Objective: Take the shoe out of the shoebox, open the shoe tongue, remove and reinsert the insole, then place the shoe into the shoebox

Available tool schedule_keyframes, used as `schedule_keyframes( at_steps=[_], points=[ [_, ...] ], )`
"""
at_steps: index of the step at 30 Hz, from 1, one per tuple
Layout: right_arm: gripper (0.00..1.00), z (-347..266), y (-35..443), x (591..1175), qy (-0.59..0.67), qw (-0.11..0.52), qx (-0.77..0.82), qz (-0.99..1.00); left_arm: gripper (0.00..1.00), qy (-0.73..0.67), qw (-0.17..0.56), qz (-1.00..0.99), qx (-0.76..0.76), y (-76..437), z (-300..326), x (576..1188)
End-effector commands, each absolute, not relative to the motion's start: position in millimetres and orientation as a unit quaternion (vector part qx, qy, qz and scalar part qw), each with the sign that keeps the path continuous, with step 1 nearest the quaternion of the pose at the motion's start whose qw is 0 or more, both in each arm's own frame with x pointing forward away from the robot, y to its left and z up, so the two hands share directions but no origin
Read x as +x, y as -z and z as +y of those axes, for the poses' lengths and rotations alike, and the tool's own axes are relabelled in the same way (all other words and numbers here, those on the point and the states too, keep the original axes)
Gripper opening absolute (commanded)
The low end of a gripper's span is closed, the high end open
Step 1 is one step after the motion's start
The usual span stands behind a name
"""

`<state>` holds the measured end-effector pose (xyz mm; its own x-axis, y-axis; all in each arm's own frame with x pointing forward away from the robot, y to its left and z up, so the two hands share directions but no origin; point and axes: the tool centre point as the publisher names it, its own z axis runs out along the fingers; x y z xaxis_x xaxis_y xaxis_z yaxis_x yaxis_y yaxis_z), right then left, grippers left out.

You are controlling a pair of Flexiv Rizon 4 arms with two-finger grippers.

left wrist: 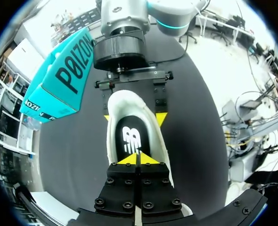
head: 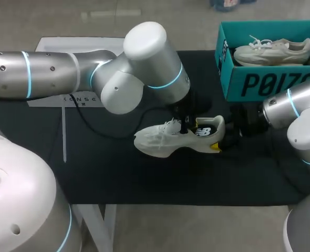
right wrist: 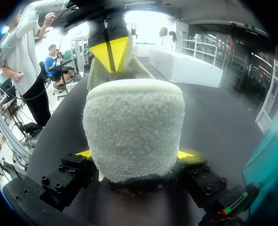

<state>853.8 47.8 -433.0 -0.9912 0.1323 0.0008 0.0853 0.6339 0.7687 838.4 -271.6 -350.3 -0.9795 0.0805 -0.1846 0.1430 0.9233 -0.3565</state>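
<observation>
A white shoe [head: 168,139] stands upright on the black mat, toe to the left. My right gripper [head: 221,140] holds its heel [right wrist: 134,127], one yellow fingertip [right wrist: 186,154] pressed against each side. My left gripper [head: 186,126] is shut, and its joined tips [left wrist: 138,159] sit in the shoe's mouth above the black insole [left wrist: 131,139]. I cannot tell whether they pinch anything. From the right wrist the left gripper [right wrist: 110,52] points down into the shoe just beyond the heel. The teal shoebox [head: 260,81] stands at the back right.
A second white shoe [head: 273,51] lies inside the shoebox. A white sheet [head: 60,100] lies under my left arm at the mat's back left, and a black cable [head: 92,128] runs across the mat [head: 144,178] toward the shoe.
</observation>
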Motion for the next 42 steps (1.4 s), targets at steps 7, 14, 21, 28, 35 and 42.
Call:
schedule_keyframes(
  at_steps=[7,14,21,28,35,42],
  points=[
    [0.0,49.4,437.3,852.6,-0.422,0.028,0.061,0.904,0.0,0.179,0.077,0.978,0.069,361.7,-291.7,851.7],
    [0.0,49.4,437.3,852.6,-0.422,0.028,0.061,0.904,0.0,0.151,0.077,0.982,0.084,371.7,-306.1,854.3],
    [0.0,49.4,437.3,852.6,-0.422,0.028,0.061,0.904,0.0,0.136,0.089,0.983,0.086,400.6,-302.5,857.6],
    [0.0,49.4,437.3,852.6,-0.422,0.028,0.061,0.904,0.0,0.13,0.079,0.985,0.081,403.0,-294.1,851.8],
    [0.0,49.4,437.3,852.6,-0.422,0.028,0.061,0.904,0.0,0.111,0.068,0.988,0.08,398.2,-280.8,846.0],
    [0.0,49.4,437.3,852.6,-0.422,0.028,0.061,0.904,0.0,0.104,0.059,0.99,0.074,401.8,-270.0,841.3]
  ],
)
